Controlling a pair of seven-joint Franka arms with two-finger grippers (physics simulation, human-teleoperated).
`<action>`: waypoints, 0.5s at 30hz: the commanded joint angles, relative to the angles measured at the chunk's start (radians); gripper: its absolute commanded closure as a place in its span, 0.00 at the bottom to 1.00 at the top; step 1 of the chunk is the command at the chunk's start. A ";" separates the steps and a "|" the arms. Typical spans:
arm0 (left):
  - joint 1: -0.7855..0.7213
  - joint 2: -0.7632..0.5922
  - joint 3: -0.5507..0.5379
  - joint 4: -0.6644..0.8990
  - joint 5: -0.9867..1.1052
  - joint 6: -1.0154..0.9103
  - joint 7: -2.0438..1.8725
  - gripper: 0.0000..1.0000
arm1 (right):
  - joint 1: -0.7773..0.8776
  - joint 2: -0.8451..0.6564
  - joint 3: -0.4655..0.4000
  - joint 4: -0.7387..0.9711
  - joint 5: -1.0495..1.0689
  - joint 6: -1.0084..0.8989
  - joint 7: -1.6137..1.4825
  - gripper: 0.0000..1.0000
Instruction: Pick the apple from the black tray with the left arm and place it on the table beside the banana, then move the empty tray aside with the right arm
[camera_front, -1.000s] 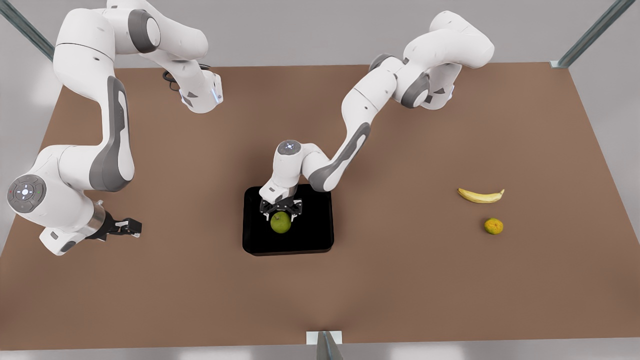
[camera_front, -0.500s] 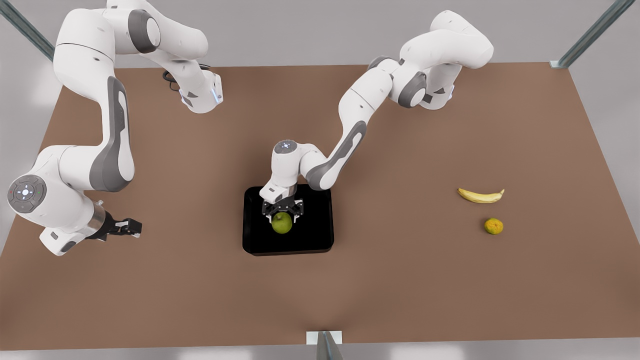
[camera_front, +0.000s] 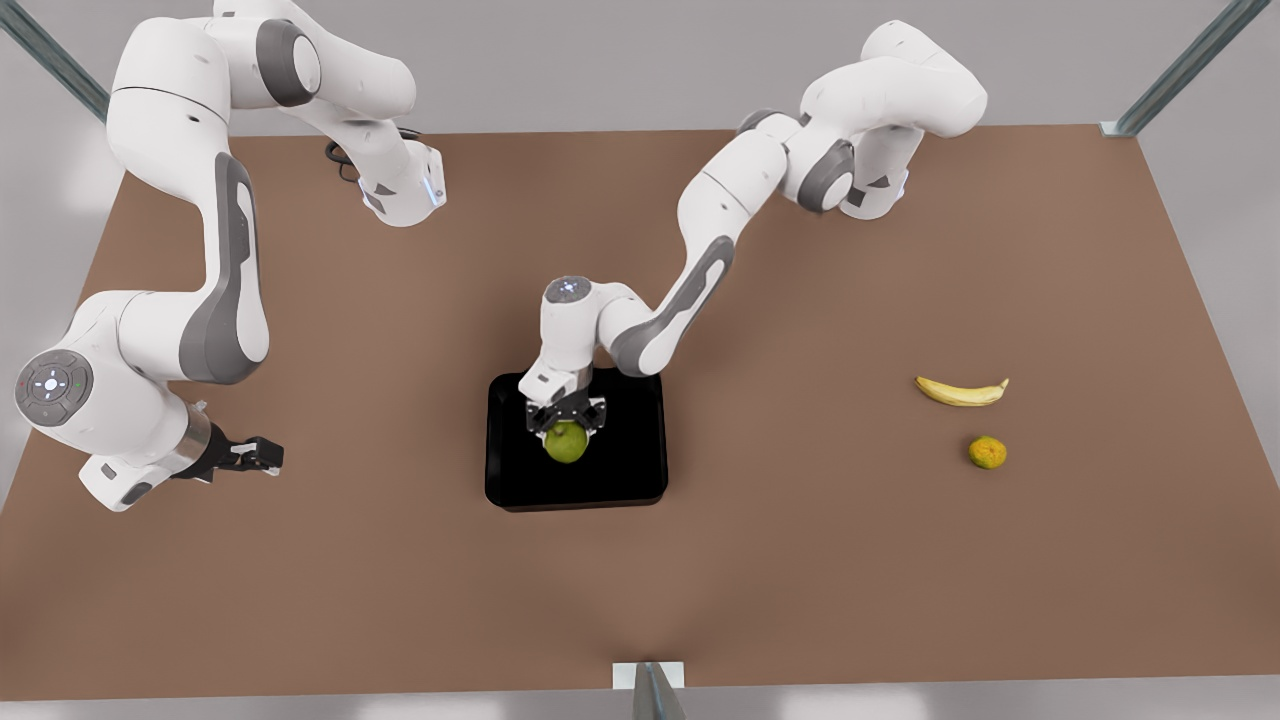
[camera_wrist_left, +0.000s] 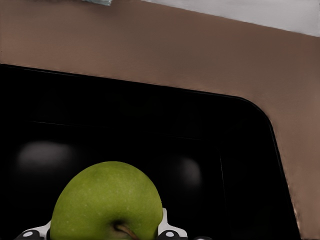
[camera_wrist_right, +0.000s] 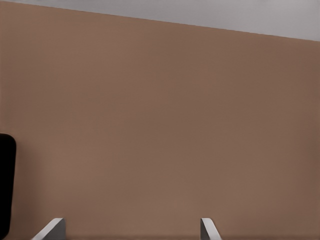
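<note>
The apple sits in the middle of the black tray, so no part of the job is done. The left pincer is down over it, fingers wide on both sides, not lifting. At three o'clock on the counter lies the banana. At nine o'clock the right pincer waits, fingers wide apart. The left wrist view shows the apple's stem up close.

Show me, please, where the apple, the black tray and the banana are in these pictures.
apple (camera_front: 566, 443): front view, its visible green side.
black tray (camera_front: 632, 478): front view, bare floor near one corner.
banana (camera_front: 962, 393): front view, middle of its curve.
</note>
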 joint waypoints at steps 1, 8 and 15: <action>0.022 -0.071 -0.015 -0.005 -0.088 -0.267 0.252 0.22 | 0.000 -0.001 0.000 0.001 0.001 0.000 0.000 0.00; 0.322 -0.853 -0.007 -1.144 -0.306 0.141 0.944 0.22 | 0.005 -0.070 0.353 0.142 0.002 -0.558 0.369 0.00; 0.626 -0.672 -0.006 -1.163 -0.369 0.203 1.402 0.22 | 0.126 0.128 0.525 0.123 0.119 -0.280 1.110 0.00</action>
